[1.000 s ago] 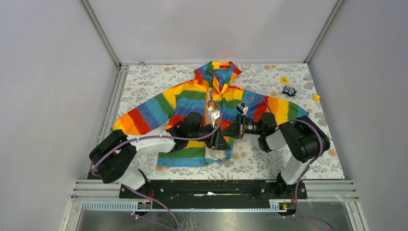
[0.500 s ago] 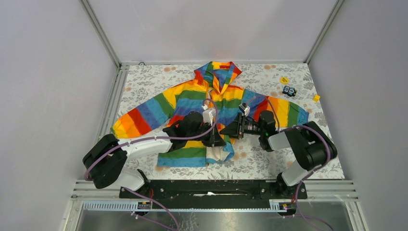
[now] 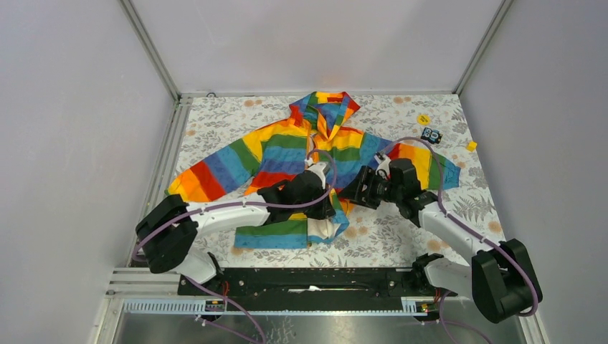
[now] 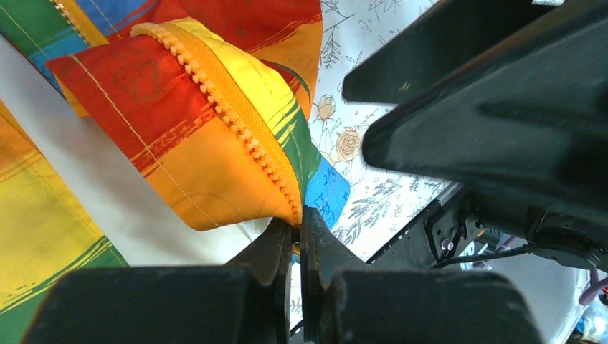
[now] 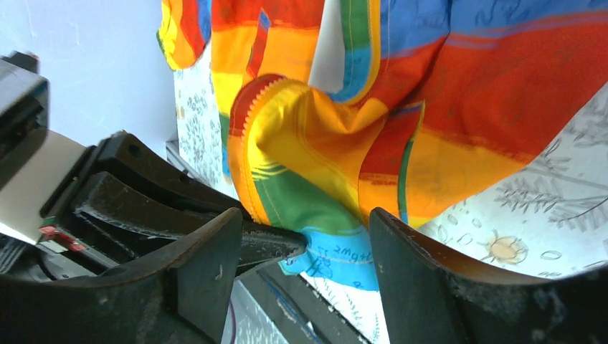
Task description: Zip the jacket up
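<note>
Orange zipper teeth run down to the closed left jaws, which pinch the very bottom end of the tape where it meets the blue hem corner of the jacket. The jacket lies face up on the floral desk, hood toward the far edge and sleeves spread to either side. Its lower front is parted, with white lining showing, and one front panel is lifted and bunched at the pinch.

The right jaws stand wide open on either side of that same bunched corner, just beside the left jaws and gripping nothing. From the right wrist view, one black tip of the left jaws lies in the gap between them. The zipper's slider cannot be made out in any view.

The step in hand appears to be steadying the bottom of the zipper so the two sides can be joined; the zipping itself is not yet done. The hold is thin, only the tape's end, so a pull from the right arm could drag the cloth free. With both sets of jaws crowded on one corner, closing the right pair here risks clamping the other arm's tip or loose fabric rather than the zipper. The folded panel could also hide the teeth from the mating side, so the halves may fail to line up.
</note>
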Available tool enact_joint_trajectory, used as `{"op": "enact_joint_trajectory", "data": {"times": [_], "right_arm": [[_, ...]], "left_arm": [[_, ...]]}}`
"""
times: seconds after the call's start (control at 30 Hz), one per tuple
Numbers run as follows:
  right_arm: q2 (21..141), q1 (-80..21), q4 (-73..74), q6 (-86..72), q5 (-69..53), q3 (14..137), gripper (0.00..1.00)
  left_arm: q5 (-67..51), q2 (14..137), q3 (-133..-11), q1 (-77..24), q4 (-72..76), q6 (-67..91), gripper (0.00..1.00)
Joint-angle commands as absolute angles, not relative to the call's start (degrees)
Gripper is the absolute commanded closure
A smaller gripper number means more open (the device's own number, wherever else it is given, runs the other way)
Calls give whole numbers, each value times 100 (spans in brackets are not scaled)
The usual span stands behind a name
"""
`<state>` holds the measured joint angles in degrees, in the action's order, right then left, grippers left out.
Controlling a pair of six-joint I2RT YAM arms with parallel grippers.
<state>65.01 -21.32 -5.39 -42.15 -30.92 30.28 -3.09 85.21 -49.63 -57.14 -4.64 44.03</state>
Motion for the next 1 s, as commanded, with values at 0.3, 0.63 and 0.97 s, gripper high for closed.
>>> {"op": "enact_joint_trajectory", "data": {"times": [0.3,0.63,0.97], "right_arm": [[6856,-2834,-1319,-4868,-2989,2829,51],[6973,-2826,-2341,-5168,-3048,2423,100],[6894,-2152,-3403,-4215,-5157,2356,100]], "left_arm": [[385,8979,-5882,-6185,-711,4240,100],[638,8770,-5901,-6319,-990,4192,76],[-1446,7439,-4550,-5511,615,4535,25]]}}
